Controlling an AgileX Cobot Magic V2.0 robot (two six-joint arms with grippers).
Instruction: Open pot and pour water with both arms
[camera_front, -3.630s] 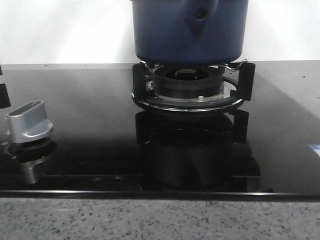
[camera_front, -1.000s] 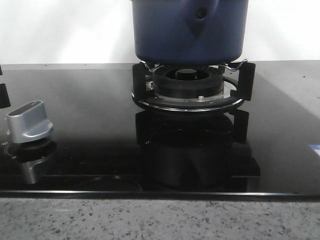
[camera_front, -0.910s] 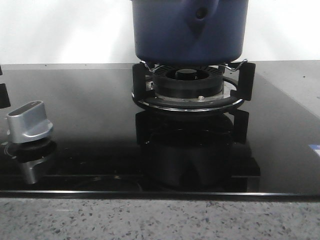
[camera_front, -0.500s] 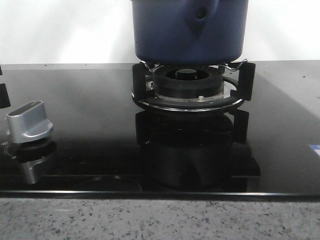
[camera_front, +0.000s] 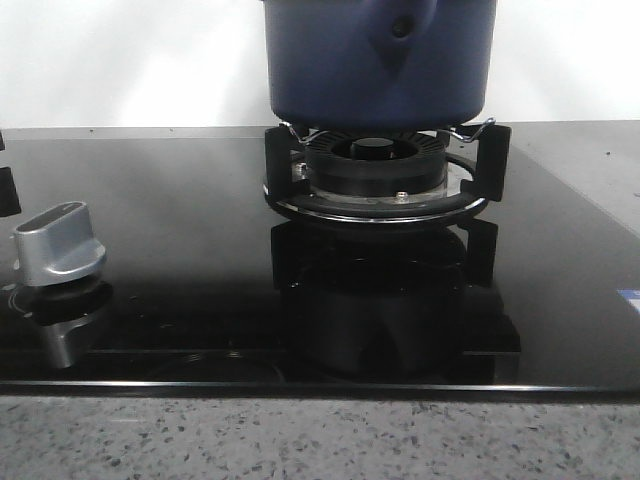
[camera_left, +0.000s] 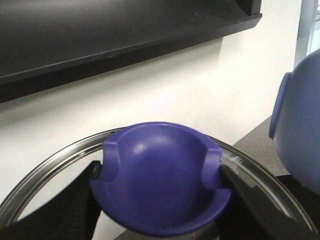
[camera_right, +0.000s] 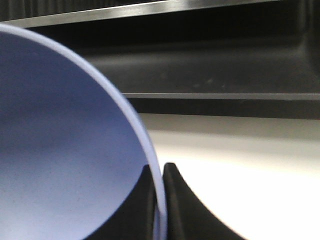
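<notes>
Pot (camera_front: 380, 70) on burner grate (camera_front: 385, 170). R gripper (camera_right: 159, 200) fingers pinched on pot rim, wall btwn them. L gripper (camera_left: 160, 200) fingers clamp lid knob (camera_left: 160, 187), either side.

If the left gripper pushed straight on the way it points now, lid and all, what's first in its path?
Probably the white wall behind the lid knob it holds; the pot sits off to one side of that line. Depth is unclear, so treat this as a guess.

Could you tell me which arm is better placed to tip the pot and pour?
The right: its gripper is shut on the pot rim. The left gripper is occupied, shut on the lid knob, holding it beside the pot.
</notes>
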